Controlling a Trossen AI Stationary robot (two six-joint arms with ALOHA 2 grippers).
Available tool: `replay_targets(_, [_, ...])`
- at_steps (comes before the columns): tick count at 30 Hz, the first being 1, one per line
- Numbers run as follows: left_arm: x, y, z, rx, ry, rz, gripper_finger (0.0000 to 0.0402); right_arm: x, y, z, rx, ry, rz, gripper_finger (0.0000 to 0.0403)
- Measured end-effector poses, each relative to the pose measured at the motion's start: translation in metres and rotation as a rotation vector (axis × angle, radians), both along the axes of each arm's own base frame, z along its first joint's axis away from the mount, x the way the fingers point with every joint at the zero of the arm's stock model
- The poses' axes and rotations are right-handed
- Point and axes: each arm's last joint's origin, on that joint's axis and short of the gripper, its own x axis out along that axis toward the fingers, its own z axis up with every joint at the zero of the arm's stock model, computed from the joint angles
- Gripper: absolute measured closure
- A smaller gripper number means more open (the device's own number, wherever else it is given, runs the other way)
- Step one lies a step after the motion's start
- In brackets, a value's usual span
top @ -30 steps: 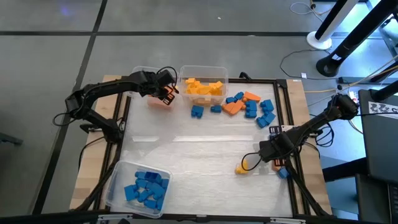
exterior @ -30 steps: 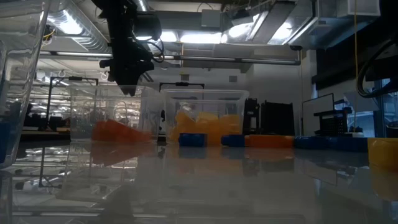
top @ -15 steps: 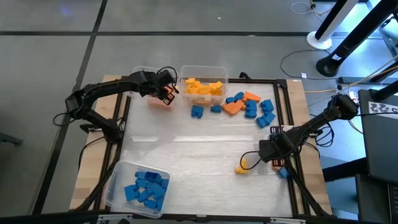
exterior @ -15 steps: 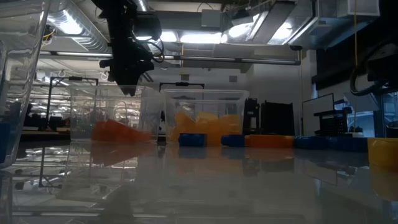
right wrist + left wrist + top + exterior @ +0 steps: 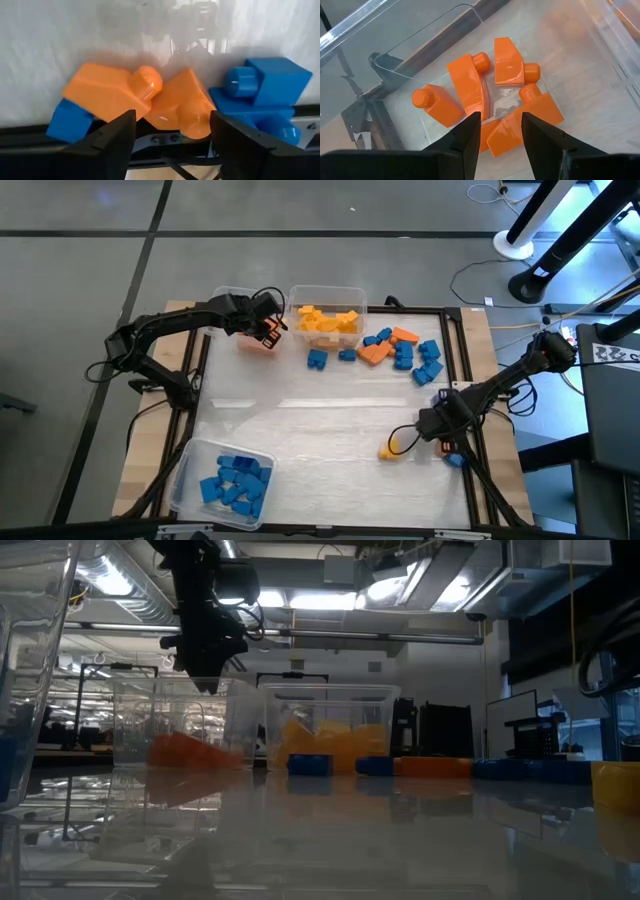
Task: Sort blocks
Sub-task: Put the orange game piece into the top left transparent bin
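My left gripper [image 5: 500,120] hangs open above the far-left clear bin [image 5: 243,300]. Several orange blocks [image 5: 470,90] lie on that bin's floor, and nothing is between the fingers. My right gripper [image 5: 172,120] points down at the table's right edge [image 5: 447,442], open wide. Its fingers stand on either side of two orange blocks [image 5: 145,97] that lie on the table among blue blocks [image 5: 265,82]. A yellow block [image 5: 389,449] lies just left of that gripper. Loose blue and orange blocks [image 5: 400,352] lie at the far right.
A clear bin of yellow blocks [image 5: 327,320] stands at the far middle, and a clear bin of blue blocks [image 5: 232,482] at the near left. A black frame rail [image 5: 150,142] runs along the right edge under my right gripper. The table's middle [image 5: 320,420] is bare.
My right gripper has turned a little at the wrist above the blocks at the right edge and stayed in place. The blocks have kept their places.
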Motion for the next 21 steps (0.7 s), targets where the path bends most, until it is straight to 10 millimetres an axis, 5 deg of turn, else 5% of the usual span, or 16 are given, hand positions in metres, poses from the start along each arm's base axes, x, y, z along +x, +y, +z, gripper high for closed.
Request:
replay_targets(13, [0.0,0.0,0.0,0.0,0.0,0.0,0.027,0.001,0.003,0.0,0.031,0.04,-0.22,0.015])
replay_targets(21, [0.0,0.0,0.0,0.0,0.0,0.0,0.027,0.018,0.014,-0.001,0.168,-0.115,-0.25,0.015])
